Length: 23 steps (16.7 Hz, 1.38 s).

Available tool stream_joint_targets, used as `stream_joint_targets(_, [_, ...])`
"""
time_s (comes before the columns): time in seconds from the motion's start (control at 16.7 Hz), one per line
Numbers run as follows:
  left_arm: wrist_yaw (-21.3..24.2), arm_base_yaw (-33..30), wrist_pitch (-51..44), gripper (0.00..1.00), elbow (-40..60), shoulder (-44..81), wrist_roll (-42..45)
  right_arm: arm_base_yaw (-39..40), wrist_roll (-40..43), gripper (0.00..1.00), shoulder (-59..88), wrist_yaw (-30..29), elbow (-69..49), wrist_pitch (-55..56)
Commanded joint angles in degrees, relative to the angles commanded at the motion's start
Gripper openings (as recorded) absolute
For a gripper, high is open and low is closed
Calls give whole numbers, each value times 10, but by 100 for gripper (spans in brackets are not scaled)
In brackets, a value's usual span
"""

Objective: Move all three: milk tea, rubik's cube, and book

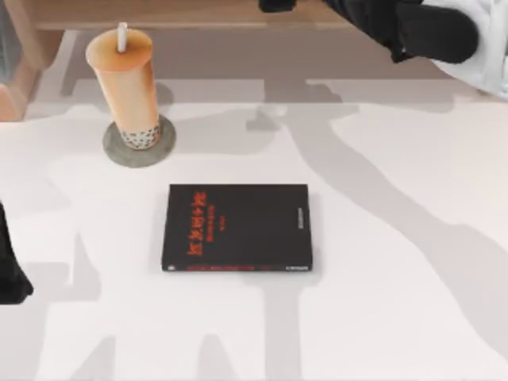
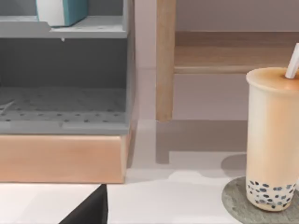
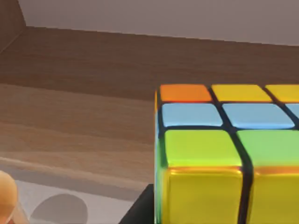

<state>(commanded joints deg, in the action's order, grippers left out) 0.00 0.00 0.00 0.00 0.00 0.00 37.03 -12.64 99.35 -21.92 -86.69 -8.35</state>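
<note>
The right arm (image 1: 429,32) is reaching in at the far edge of the surface, well beyond the black book (image 1: 236,228) and off to its right. Its wrist camera is looking straight onto the rubik's cube (image 3: 224,154), very close, with a brown wooden shelf (image 3: 84,102) behind it. I cannot tell whether its fingers are clamped on the cube or spread around it.

The milk tea (image 1: 127,87) is standing upright on a round grey coaster (image 1: 115,151), beyond the black book and to its left. In the left wrist view the light blue book (image 2: 61,11) is sitting on the upper level of a grey rack (image 2: 65,32), far from the black book. The left arm (image 1: 12,270) is waiting at the surface's left edge, left of the black book; its fingers cannot be judged.

The step in hand looks like placing the cube on the wooden shelf. Doing it well would mean keeping the cube level, lowering it until it is resting flat, then releasing and backing straight out, staying well clear of the cup.
</note>
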Motion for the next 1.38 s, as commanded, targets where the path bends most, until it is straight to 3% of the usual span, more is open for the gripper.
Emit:
stream_joint_targets(0.24, [0, 0, 0, 100, 0, 0, 0, -49, 94, 0, -1, -81, -51, 113])
stream_joint_targets(0.42, [0, 0, 0, 100, 0, 0, 0, -65, 117, 0, -5, -101, -67, 135])
stream_joint_targets(0.78, [0, 0, 0, 100, 0, 0, 0, -72, 120, 0, 1, -84, -84, 148])
stream_joint_targets(1.14, [0, 0, 0, 100, 0, 0, 0, -108, 131, 0, 90, -19, -249, 161])
stream_joint_targets(1.38, [0, 0, 0, 100, 0, 0, 0, -125, 126, 0, 180, -23, -348, 94])
